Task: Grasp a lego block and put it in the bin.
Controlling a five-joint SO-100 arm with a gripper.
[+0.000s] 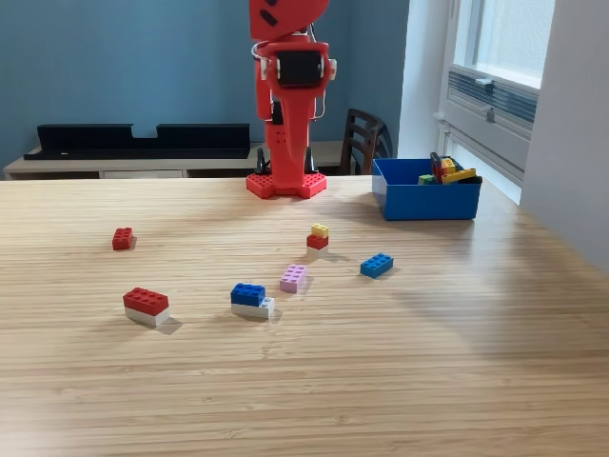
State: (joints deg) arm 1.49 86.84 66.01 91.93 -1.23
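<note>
Lego blocks: six pieces or small stacks lie loose on the worktop (457, 362), all outside the bin.
Nearest block to the arm: a yellow-on-red stack (319, 236), just ahead of the red base (285, 184).
Other blocks: a lone blue block (377, 265), a pink block (293, 277), a blue-on-white stack (251, 299), a red-on-white stack (147, 306) and a small red block (122, 238) far to the exterior view's left.
Handling, as I judge it: light, rigid plastic with smooth, rather slippery faces; not fragile, though a two-piece stack might split or tip if pinched unevenly.
Where to hold: across two flat, parallel side walls, low on the body, not over the studs; the lone blue block and pink block look simplest.
Bin (426, 203): blue box at the exterior view's right, beside the base, with several blocks already inside.
Arm (290, 90): red, upright at the worktop's far edge, folded high, its top running out of frame.
Gripper: not clearly visible; I cannot tell whether it is open or closed.
Block relative to gripper: every block sits well below and in front of the raised arm; nothing is touched or held.
</note>
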